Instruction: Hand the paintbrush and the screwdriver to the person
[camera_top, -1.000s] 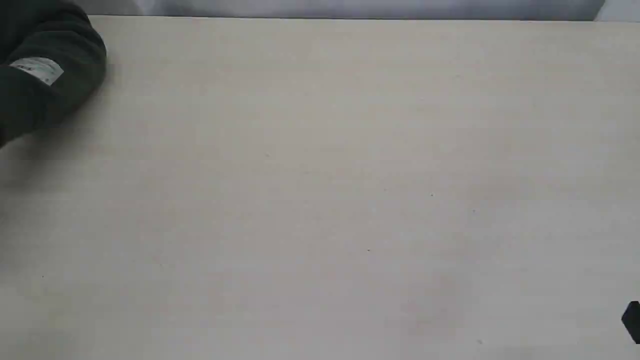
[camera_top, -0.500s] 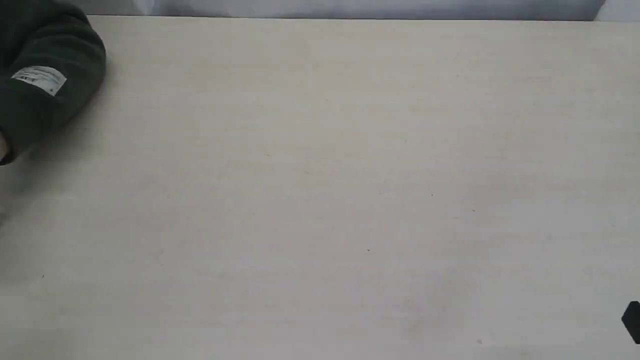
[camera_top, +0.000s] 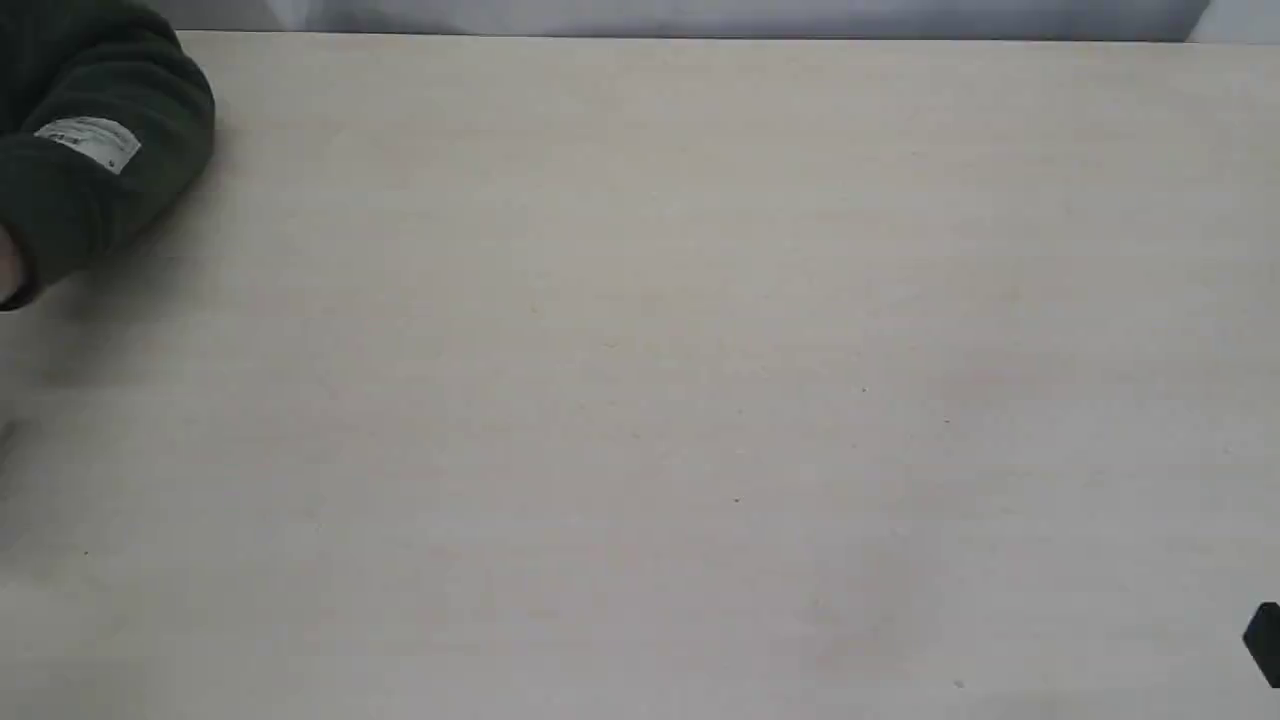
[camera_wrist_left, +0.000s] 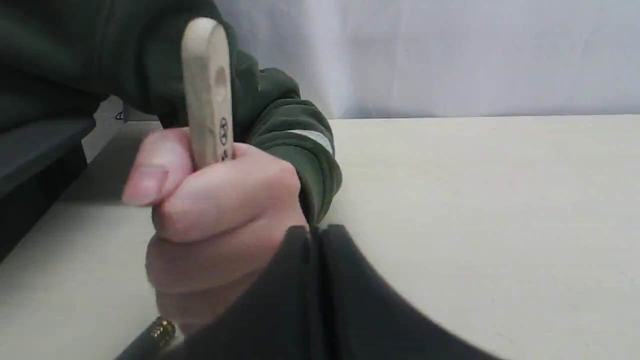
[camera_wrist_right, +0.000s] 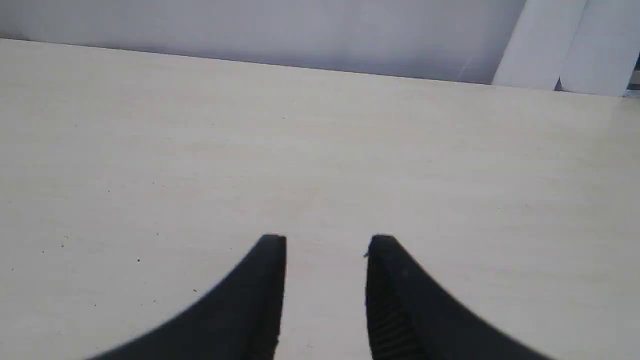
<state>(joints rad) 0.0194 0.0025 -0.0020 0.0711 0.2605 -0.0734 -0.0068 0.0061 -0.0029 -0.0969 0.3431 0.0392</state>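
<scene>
paintbrush (camera_wrist_left: 207, 90) bristles hidden by hand (camera_wrist_left: 220, 200), screwdriver (camera_wrist_left: 154, 334) cropped

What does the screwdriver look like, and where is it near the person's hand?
Start at the pale tabletop, where a bare hand in a dark green sleeve grips the light wooden paintbrush handle. Just under that fist, beside the black left gripper, pokes out a slim black screwdriver handle. Its gold ring sets it apart from the wider, pale brush.

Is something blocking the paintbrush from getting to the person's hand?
Nothing visible does. The person's hand is already wrapped around the paintbrush handle, which sticks up out of the fist.
</scene>
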